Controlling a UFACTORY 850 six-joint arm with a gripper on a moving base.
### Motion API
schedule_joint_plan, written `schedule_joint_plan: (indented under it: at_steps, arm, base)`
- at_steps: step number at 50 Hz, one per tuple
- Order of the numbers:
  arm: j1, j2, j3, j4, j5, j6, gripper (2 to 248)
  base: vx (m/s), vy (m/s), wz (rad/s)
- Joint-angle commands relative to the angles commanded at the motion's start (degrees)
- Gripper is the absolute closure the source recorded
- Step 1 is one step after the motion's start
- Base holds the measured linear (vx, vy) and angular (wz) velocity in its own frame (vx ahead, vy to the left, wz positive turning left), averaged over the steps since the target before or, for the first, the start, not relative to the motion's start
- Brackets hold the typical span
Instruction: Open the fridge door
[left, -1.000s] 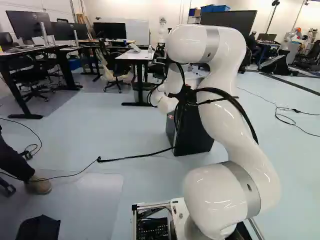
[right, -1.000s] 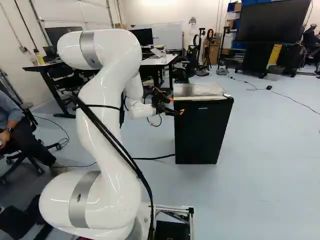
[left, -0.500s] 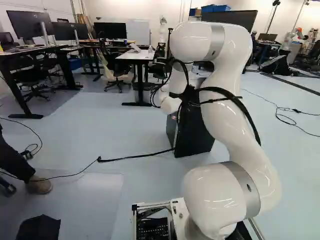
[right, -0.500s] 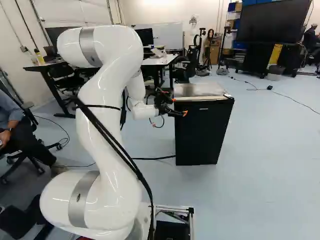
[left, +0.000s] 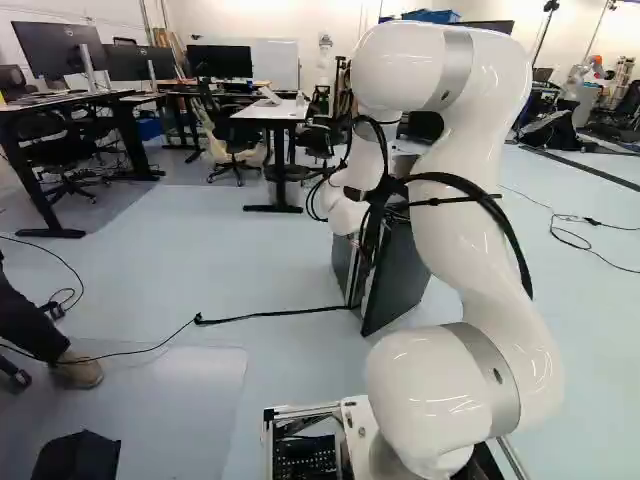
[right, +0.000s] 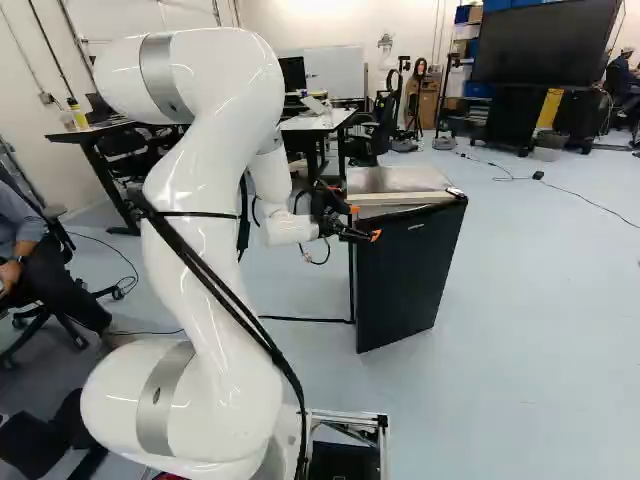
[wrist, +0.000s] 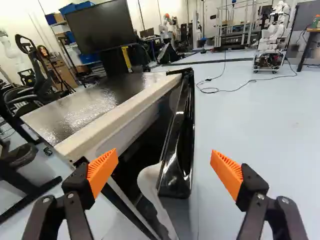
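My gripper (right: 364, 222) is at the free edge of the fridge door (right: 405, 285) in the right base view. That black door stands ajar, swung out at its left side, with its right side still close to the fridge body. The silvery fridge top (right: 392, 180) lies behind it. In the wrist view the gripper (wrist: 164, 172) is open, its orange pads wide apart. The door's glossy top edge (wrist: 177, 145) reaches in between them, with a gap on both sides. A dark opening separates door and fridge top (wrist: 95, 107). My arm covers part of the fridge in the left base view.
A cable (left: 250, 317) runs over the floor to the fridge. Desks (left: 272, 112) and chairs stand behind at the left. Another robot (wrist: 272, 37) stands far off in the wrist view. A seated person (right: 40, 265) is at the left of the right base view.
The fridge door has swung from closed to ajar, its free edge coming toward the base. My arm has drawn back a little, with the gripper shifting slightly right and down in the right base view.
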Motion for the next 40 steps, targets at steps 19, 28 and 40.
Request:
schedule_joint_plan:
  at_steps: [19,28,40]
  arm:
    - [-0.8,3.6,5.5,3.8,0.0,0.0,3]
    - [-1.3,5.2,8.0,5.6,0.0,0.0,3]
    - [-2.0,7.4,11.2,8.1,0.0,0.0,3]
  base:
    - [0.000,0.000,0.000]
    - [0.000,0.000,0.000]
    - [0.000,0.000,0.000]
